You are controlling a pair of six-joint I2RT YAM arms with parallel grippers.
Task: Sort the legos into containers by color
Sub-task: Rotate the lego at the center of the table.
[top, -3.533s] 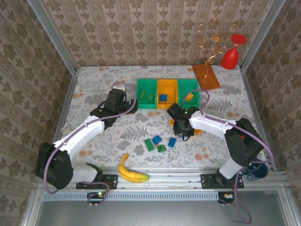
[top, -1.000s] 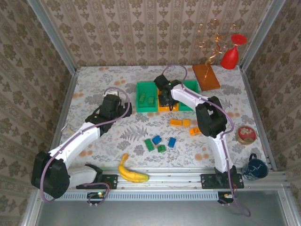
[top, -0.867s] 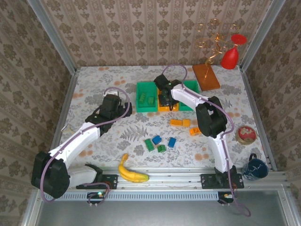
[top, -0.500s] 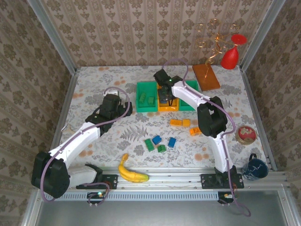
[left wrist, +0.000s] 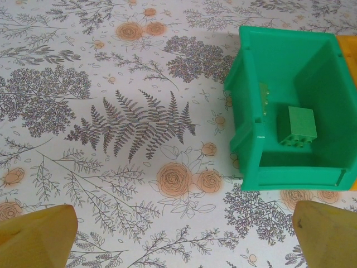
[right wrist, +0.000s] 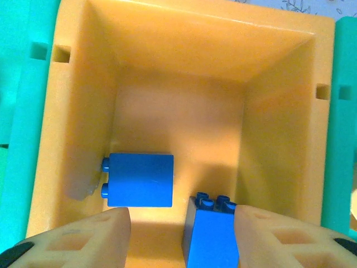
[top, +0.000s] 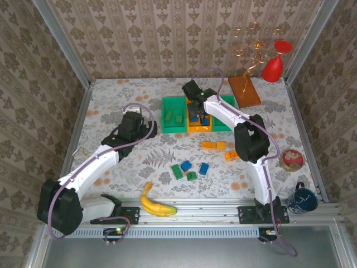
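My right gripper (right wrist: 181, 237) hangs over the orange container (right wrist: 184, 39) with its jaws parted. A blue lego (right wrist: 215, 234) stands between them against the right finger (right wrist: 279, 234), with a gap to the left finger (right wrist: 83, 237). Another blue lego (right wrist: 139, 180) lies on the bin floor. In the top view the right gripper (top: 197, 114) is above the orange container (top: 199, 127), between two green containers (top: 165, 114) (top: 230, 103). My left gripper (left wrist: 181, 240) is open over bare table, near the left green container (left wrist: 256, 111), which holds a green lego (left wrist: 302, 125). Loose orange (top: 209, 145), blue (top: 186, 166) and green (top: 177, 171) legos lie mid-table.
A banana (top: 156, 204) lies near the front rail. A brown-orange board (top: 244, 90) and a red glass (top: 273, 67) stand at the back right. A bowl (top: 292, 159) and a dark mug (top: 301, 200) sit inside the right rail.
The right gripper, earlier shut on the blue lego, carried it from mid-table to the orange container and has parted its jaws there. The left arm has stayed still over the last second.
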